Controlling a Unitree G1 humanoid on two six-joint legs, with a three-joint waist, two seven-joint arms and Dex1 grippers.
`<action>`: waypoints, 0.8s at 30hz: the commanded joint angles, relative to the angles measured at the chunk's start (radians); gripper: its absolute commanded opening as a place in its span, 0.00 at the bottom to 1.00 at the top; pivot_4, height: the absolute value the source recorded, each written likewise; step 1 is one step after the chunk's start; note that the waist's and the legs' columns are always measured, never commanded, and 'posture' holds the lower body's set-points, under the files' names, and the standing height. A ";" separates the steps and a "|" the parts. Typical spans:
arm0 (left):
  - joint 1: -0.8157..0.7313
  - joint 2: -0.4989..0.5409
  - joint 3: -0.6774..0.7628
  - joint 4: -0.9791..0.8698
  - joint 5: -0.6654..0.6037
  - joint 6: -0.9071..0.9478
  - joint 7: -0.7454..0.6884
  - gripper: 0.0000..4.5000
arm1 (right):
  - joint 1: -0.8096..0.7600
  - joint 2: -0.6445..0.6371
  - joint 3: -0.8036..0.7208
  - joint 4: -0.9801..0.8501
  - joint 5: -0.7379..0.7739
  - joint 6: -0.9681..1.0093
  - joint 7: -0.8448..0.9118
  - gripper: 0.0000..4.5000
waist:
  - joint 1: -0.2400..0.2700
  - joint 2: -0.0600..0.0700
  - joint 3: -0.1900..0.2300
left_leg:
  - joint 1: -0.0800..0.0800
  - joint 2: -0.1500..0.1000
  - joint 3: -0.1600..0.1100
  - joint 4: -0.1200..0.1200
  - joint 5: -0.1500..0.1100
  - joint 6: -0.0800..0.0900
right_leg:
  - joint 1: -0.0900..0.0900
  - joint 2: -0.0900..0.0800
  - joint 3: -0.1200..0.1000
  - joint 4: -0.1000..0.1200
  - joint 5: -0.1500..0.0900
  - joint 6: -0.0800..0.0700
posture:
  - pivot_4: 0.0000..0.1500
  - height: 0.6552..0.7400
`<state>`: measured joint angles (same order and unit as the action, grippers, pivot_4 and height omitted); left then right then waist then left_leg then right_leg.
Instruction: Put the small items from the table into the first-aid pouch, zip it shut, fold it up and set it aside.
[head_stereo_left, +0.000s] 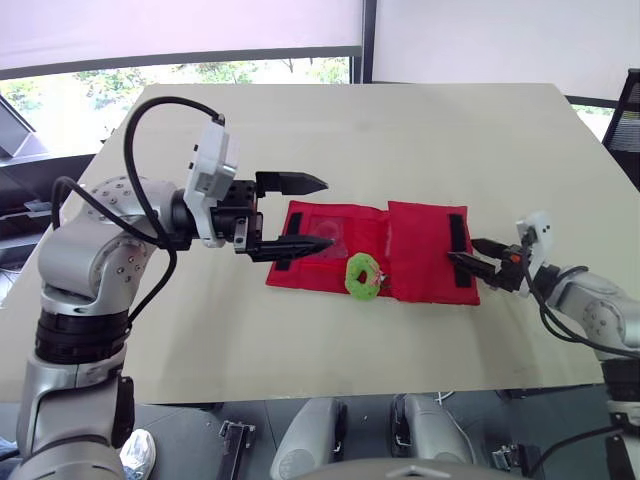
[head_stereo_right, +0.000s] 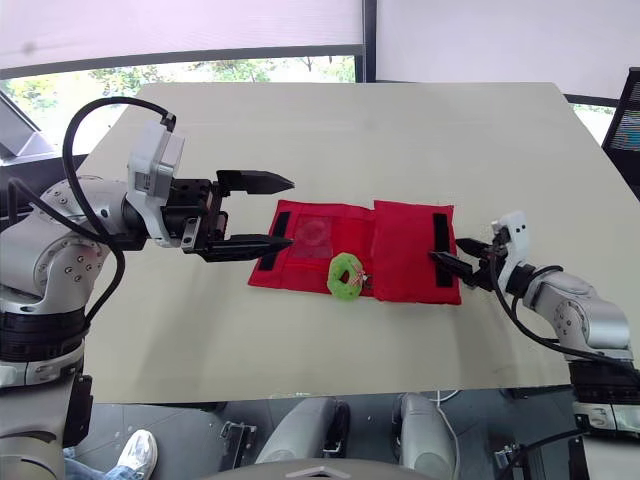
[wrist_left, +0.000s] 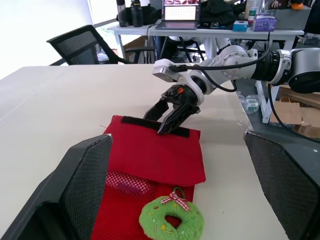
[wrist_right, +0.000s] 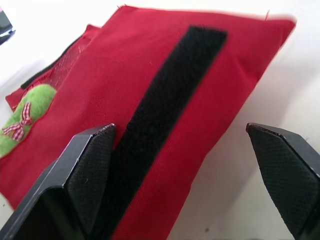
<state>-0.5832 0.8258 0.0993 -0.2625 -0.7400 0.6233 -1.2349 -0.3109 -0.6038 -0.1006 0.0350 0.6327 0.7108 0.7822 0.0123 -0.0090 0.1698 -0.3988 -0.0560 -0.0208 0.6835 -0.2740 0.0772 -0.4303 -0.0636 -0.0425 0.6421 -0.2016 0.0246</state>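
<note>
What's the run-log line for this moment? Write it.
pouch unfolded flat on table | green wreath on top, near edge | left jaws open over left end | right jaws open at right end

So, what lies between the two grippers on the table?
The red pouch, spread flat, with a green wreath at its near edge; the left eye view shows it.

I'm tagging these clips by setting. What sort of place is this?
Probably an office or lab workroom. Beyond the beige table stand a black office chair and a desk with an open laptop, and a large window shows trees outside.
</note>
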 joint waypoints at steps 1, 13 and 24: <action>-0.010 -0.003 0.011 -0.024 -0.003 -0.020 0.005 1.00 | -0.017 0.026 0.031 -0.027 -0.002 0.065 -0.025 0.84 | -0.001 0.000 0.000 | 0.000 0.000 0.000 0.000 0.000 0.000 | 0.000 0.000 0.000 0.000 0.000 0.000 | 1.00 0.99; 0.006 -0.002 0.019 -0.035 -0.002 -0.026 0.012 1.00 | -0.060 -0.216 0.098 0.076 -0.232 -0.126 0.095 0.06 | 0.018 0.000 0.000 | 0.000 -0.002 0.000 0.001 0.000 0.000 | 0.001 -0.002 -0.001 0.000 0.000 0.000 | 1.00 0.99; 0.025 0.006 0.025 -0.044 -0.005 -0.035 0.022 1.00 | -0.015 -0.206 0.076 -0.044 -0.122 0.031 0.148 0.05 | 0.024 0.000 0.000 | 0.000 -0.002 -0.001 0.001 0.000 0.000 | 0.001 -0.002 -0.001 0.000 0.000 0.000 | 1.00 0.99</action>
<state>-0.5533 0.8219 0.1007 -0.2721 -0.7373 0.6032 -1.2149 -0.3660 -0.7996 -0.0228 0.0604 0.4693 0.6689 0.9073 0.0368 -0.0088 0.1697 -0.3989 -0.0576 -0.0218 0.6840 -0.2741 0.0773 -0.4290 -0.0656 -0.0435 0.6416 -0.2013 0.0244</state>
